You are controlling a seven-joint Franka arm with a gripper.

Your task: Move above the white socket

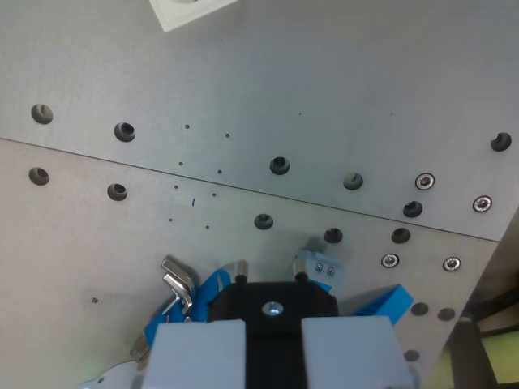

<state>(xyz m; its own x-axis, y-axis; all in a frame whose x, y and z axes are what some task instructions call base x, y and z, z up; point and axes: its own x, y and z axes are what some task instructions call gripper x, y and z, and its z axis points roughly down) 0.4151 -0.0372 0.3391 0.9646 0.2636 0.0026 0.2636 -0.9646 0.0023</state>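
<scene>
Showing one white socket (188, 11), one pincer (274, 312)

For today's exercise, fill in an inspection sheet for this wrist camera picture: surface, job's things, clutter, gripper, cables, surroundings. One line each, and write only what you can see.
Surface: grey metal plates meeting at a seam, dotted with round holes and a few silver screws.
Job's things: white plastic socket, only a corner showing at the top edge, far from the gripper.
Clutter: nothing seen.
Gripper: gripper at the bottom, holding nothing; one metal fingertip on the wrist view's left, a pale one on the right.
Cables: nothing seen.
Surroundings: plate edge and a blurred yellowish area at lower right, unclear.
</scene>
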